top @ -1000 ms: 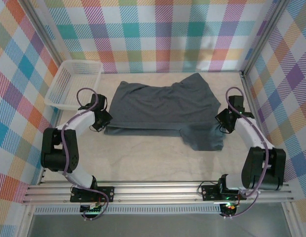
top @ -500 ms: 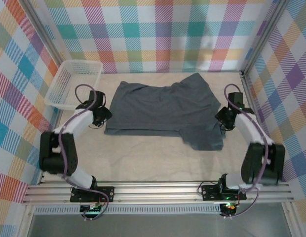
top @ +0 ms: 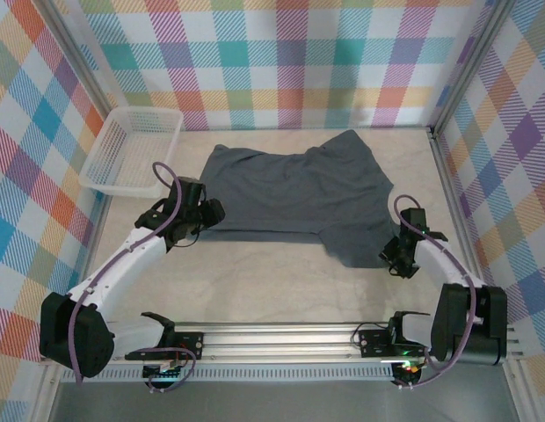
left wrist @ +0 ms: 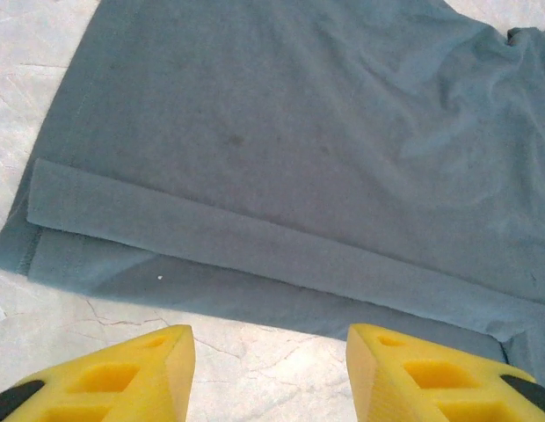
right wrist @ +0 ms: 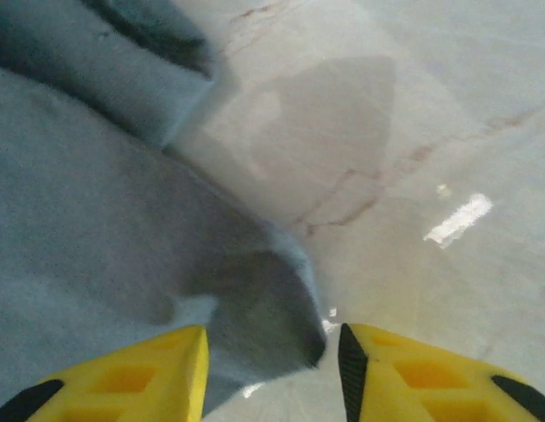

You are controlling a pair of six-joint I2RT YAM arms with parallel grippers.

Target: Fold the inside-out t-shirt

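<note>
Left gripper is seen w/ its 2 fingers spread and nothing held btwn them; bare table lies in the gap. The t-shirt is laid flat just ahead of the fingertips. Its near edge is doubled over into a long band running across, w/ 1 layer showing on the finger side of the band.

Further right, the right gripper is found w/ its 2 fingers likewise parted, pinching nothing. A rumpled corner of the shirt sits just ahead of the gap, toward the finger on the cloth's side, and bare table lies ahead of the other finger.

Handling, as judged: the fabric looks thin, soft and light, so no stiffness can be counted on — it would likely droop, drag and bunch if lifted from 1 point only. Little grip force should be needed, but layers may slide apart.

Hold is prob. best taken at edges or corners:
- **Left:** the band's end, ahead of the fingers and off to the side.
- **Right:** the loose corner at the fingertips — all layers pinched together.
</note>
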